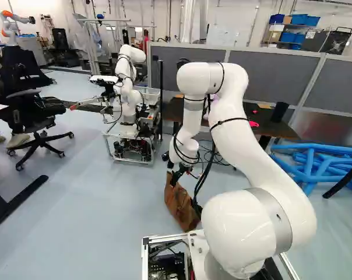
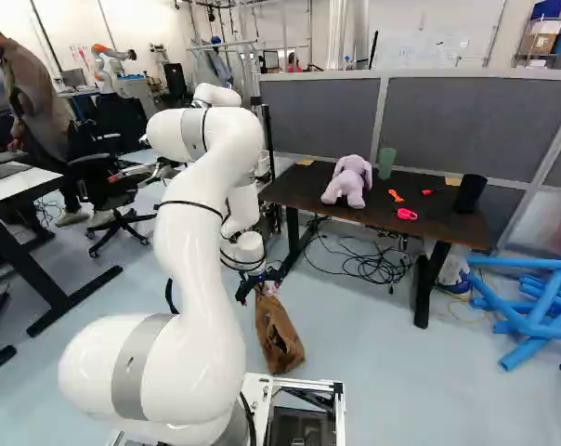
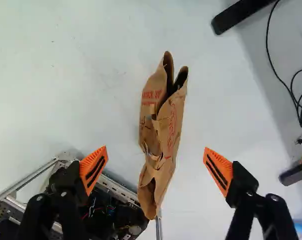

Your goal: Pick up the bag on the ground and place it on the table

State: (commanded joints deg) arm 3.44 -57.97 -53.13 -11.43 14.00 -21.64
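Observation:
In the right base view my gripper [image 2: 259, 282] hangs low, at the upper end of the brown paper bag [image 2: 279, 340]; the left base view shows the gripper [image 1: 177, 174] there too, above the bag [image 1: 180, 204] on the floor. Seen from the wrist, the gripper [image 3: 155, 152] has its orange-padded fingers wide apart, one on each side of the bag [image 3: 162, 132], with gaps showing on both sides. The bag's creased top faces the wrist camera, and its longer part reaches ahead of the fingers. The dark table [image 2: 299, 192] stands beyond the bag.
A purple plush toy [image 2: 349, 180], a green cup [image 2: 385, 163], a black cup [image 2: 469, 193] and pink scissors [image 2: 407, 214] are on the table. Cables [image 2: 373, 267] lie beneath it, blue tubes [image 2: 541, 316] to its right. Another robot [image 1: 128, 93] stands further off; my base frame [image 3: 116, 189] is near the bag.

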